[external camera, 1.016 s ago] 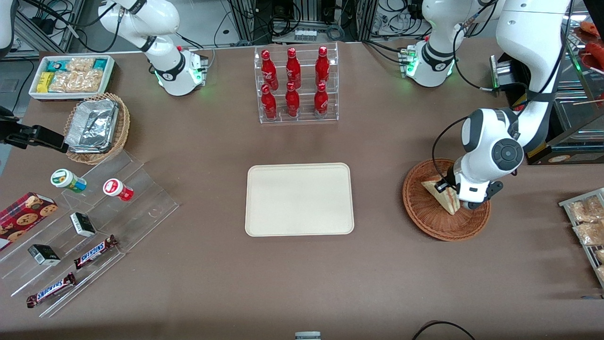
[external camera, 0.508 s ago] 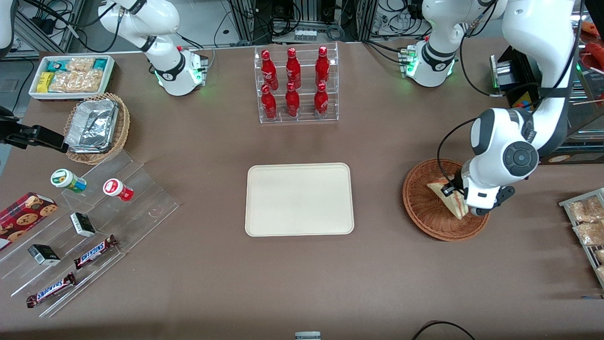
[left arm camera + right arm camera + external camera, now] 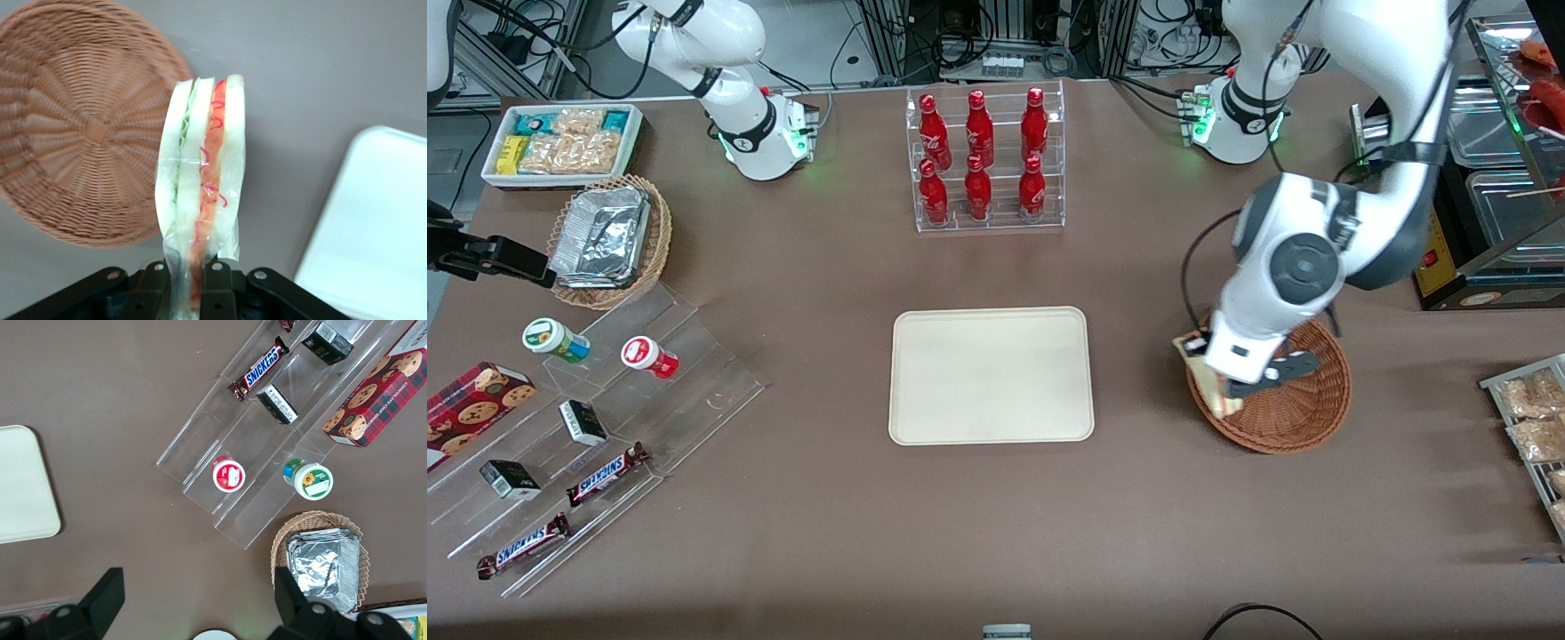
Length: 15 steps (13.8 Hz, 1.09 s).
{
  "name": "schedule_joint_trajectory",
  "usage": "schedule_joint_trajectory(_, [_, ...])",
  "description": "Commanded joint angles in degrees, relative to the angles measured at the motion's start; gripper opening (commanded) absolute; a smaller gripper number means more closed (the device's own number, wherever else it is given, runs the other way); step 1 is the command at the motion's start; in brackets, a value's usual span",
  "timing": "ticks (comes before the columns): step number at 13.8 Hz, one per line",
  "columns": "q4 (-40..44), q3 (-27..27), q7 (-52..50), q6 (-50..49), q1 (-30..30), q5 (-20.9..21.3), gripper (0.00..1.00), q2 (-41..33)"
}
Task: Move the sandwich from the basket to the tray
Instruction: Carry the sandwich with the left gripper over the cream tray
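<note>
Sandwich (image 3: 200, 180) hangs pinched in the claw (image 3: 185, 283) above the basket's (image 3: 1303, 409) rim; only the wrist view shows its wrapper.

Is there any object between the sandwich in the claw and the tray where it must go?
Nothing visible. The claw, shut on the sandwich, hangs over the basket rim nearest the tray. Only bare brown table lies between them.
</note>
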Motion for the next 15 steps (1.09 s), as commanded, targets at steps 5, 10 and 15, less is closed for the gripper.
schedule_joint_trajectory(5, [15.8, 0.4, 0.8, -6.8, -11.9, -0.6, 0.0, 11.4])
schedule_joint_trajectory(10, [22.8, 0.5, 0.4, -9.0, -16.8, -3.8, 0.0, 19.3])
schedule_joint_trajectory(15, [29.9, 0.6, -1.5, -10.8, -19.3, -3.3, 0.0, 26.0])
